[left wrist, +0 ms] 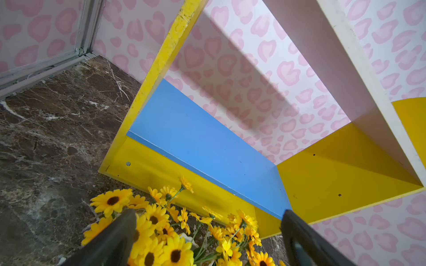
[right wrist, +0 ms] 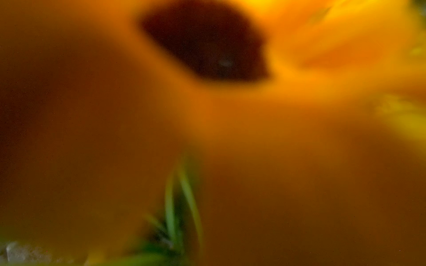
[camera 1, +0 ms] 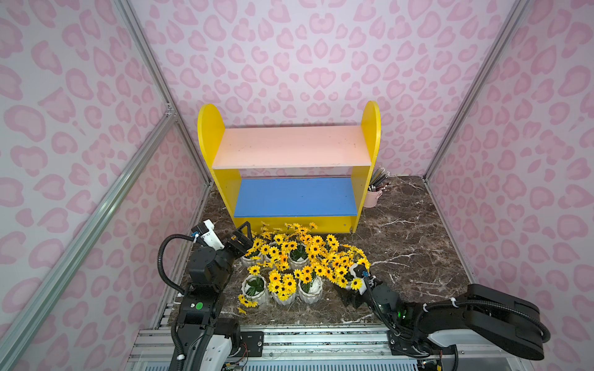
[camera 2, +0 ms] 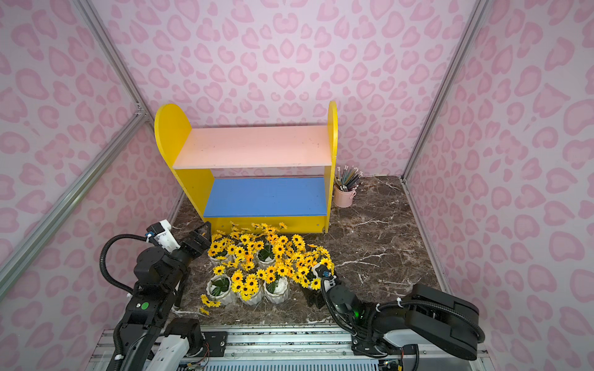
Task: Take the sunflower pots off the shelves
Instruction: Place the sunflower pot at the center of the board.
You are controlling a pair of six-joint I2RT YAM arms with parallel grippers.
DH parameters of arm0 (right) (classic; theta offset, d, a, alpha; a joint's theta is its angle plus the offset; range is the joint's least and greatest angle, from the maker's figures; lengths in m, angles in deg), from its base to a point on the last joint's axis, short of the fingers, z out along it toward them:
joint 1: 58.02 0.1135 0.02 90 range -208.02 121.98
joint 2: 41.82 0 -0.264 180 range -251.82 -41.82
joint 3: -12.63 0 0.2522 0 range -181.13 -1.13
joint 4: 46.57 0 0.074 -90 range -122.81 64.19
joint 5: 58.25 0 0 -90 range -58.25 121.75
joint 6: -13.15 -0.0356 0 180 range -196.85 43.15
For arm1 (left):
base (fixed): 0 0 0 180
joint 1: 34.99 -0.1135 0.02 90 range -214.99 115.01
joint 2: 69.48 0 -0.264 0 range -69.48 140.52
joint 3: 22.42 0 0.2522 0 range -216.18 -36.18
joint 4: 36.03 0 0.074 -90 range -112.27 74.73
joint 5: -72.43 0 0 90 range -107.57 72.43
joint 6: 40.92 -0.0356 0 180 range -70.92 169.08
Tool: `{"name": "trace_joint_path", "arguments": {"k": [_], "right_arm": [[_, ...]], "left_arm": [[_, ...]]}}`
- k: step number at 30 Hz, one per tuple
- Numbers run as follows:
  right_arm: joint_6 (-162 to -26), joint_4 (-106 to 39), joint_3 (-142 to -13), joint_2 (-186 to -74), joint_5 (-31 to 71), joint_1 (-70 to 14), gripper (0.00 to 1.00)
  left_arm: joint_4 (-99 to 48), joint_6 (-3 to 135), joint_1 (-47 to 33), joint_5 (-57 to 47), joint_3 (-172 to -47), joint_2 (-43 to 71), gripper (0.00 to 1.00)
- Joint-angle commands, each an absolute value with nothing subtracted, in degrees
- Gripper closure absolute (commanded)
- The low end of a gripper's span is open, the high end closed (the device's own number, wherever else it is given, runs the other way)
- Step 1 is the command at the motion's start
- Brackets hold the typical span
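Left gripper (left wrist: 208, 218): jaws wide apart, empty. Right gripper (camera 1: 347, 294): buried in blooms; jaw state cannot be told. Sunflower pots (camera 1: 299, 266) are clustered lower centre on the marble floor (camera 1: 401, 225), before the shelves (camera 1: 291, 146); both boards bare. Final set-down judged in hand; a clean withdrawal is required. Open floor is seen at frame right; shelf base close above.

The yellow shelves (camera 2: 172, 128) stand at the marble bench's (camera 2: 379, 244) twelve o'clock, a pink cup of pencils (camera 2: 344, 196) at their three o'clock. The sunflower pots (camera 2: 277, 290) crowd the bench at the shelves' six o'clock, the left gripper (camera 2: 205, 239) at the cluster's ten o'clock, jaws apart.
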State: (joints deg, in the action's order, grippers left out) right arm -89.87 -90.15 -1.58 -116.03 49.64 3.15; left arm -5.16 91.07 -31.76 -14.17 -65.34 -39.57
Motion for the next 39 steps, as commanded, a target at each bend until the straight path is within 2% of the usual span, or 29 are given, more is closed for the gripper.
{"name": "trace_joint_path", "arguments": {"k": [1, 17, 19, 21, 29, 31, 39], "right_arm": [[-89.6, -103.1, -1.6, -120.6, 49.5, 3.9, 1.00], [-89.5, -95.9, -9.9, -133.1, 46.2, 3.9, 1.00], [-89.8, -95.3, -10.3, -134.1, 45.0, 3.9, 0.90], [-90.7, -95.2, -10.5, -134.9, 44.7, 4.0, 0.63], [-91.7, -93.8, -10.3, -134.9, 48.9, 6.3, 0.06], [-91.7, -93.5, -10.1, -134.5, 49.5, 6.8, 0.01], [-91.9, -90.1, -10.5, -131.2, 51.2, 7.1, 0.02]], "left_arm": [[-5.7, 90.4, -31.8, -14.8, -66.1, -39.4, 0.00], [-5.6, 87.5, -31.7, -15.4, -68.5, -38.6, 0.01], [-5.2, 87.2, -31.8, -15.7, -68.9, -38.8, 0.02], [-5.2, 87.2, -31.8, -16.0, -68.7, -39.3, 0.02], [-3.9, 87.1, -31.7, -16.4, -68.4, -41.1, 0.02], [-3.7, 87.1, -31.7, -16.6, -68.4, -41.6, 0.02], [-3.0, 87.4, -31.7, -16.4, -69.3, -42.6, 0.02]]}}
